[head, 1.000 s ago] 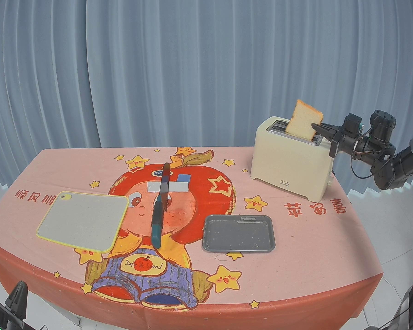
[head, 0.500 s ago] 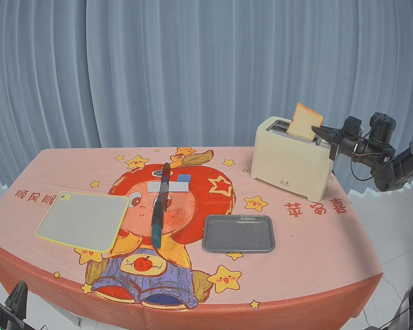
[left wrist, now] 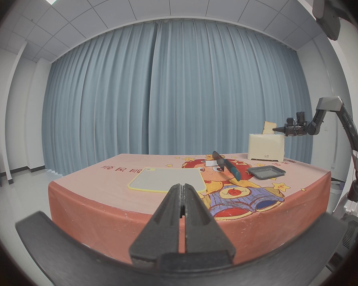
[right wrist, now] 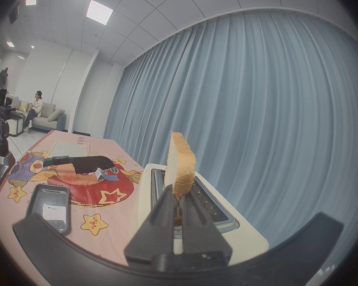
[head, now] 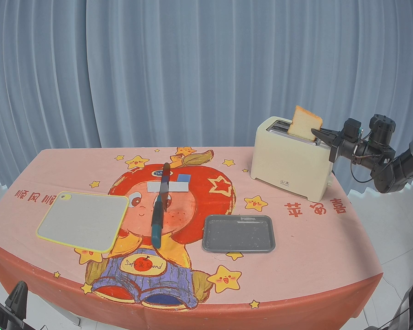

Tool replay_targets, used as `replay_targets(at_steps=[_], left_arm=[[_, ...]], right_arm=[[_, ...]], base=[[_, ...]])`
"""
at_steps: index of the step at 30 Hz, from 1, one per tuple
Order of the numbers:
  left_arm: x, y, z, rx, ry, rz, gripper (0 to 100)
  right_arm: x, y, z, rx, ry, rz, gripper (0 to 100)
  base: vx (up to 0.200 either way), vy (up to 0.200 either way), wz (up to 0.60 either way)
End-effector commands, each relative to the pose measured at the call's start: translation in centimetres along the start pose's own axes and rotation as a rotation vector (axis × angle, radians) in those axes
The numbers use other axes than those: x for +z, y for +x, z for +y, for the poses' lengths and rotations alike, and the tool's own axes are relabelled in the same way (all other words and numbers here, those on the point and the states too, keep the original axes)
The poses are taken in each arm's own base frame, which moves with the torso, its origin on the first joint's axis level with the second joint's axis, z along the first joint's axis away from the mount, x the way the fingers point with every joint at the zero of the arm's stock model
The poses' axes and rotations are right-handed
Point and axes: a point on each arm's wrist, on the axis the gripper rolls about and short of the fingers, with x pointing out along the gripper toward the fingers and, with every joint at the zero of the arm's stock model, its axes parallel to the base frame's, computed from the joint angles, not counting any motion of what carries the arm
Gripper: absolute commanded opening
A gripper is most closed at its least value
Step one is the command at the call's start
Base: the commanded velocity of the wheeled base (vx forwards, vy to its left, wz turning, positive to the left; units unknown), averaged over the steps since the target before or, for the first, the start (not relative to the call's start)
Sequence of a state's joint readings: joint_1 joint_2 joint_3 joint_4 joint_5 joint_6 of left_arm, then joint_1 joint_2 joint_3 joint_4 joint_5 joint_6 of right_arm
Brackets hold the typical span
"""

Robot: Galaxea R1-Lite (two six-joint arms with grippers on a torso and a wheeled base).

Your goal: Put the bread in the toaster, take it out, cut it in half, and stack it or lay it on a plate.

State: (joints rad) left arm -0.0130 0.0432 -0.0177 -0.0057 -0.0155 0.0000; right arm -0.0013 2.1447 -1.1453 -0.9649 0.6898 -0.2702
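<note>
The bread slice (head: 304, 123) was at the far right. Nearest, the left gripper (left wrist: 183, 191) hung before the table's (head: 307, 262) front edge, its jaws pressed together; on the table lay a cutting board (head: 82, 221), a knife (head: 159, 207) and a grey tray (head: 238, 233). Farther back, the right gripper (head: 315, 129) pinched the slice's lower corner, holding it tilted at the toaster's (head: 291, 163) slot.

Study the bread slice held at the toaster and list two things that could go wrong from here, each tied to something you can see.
1. The right gripper pinches the bread only at one lower corner, so the slice may tear or slip free.
2. The bread stands tilted over the toaster, so it may catch on the slot's rim instead of dropping in.
</note>
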Motion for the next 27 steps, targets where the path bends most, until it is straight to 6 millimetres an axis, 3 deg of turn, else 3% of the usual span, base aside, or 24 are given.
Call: replay_targets(at_steps=[1,13,14,27], left_arm=[[-0.48,0.14,0.00,0.001,0.000,0.019,0],[-0.48,0.14,0.00,-0.001,0.000,0.019,0],[-0.48,0.14,0.00,0.001,0.000,0.019,0],[-0.48,0.14,0.00,0.001,0.000,0.019,0]], right_arm=[[0.16,0.00,0.03,-0.001,-0.002,-0.003,0],[0.23,-0.07,-0.10,-0.004,-0.009,-0.008,0],[0.24,-0.07,-0.11,-0.004,-0.010,-0.009,100],[0.42,-0.14,-0.10,-0.005,-0.011,-0.013,100]], base=[[0.000,0.000,0.00],[0.000,0.000,0.00],[0.000,0.000,0.00],[0.000,0.000,0.00]])
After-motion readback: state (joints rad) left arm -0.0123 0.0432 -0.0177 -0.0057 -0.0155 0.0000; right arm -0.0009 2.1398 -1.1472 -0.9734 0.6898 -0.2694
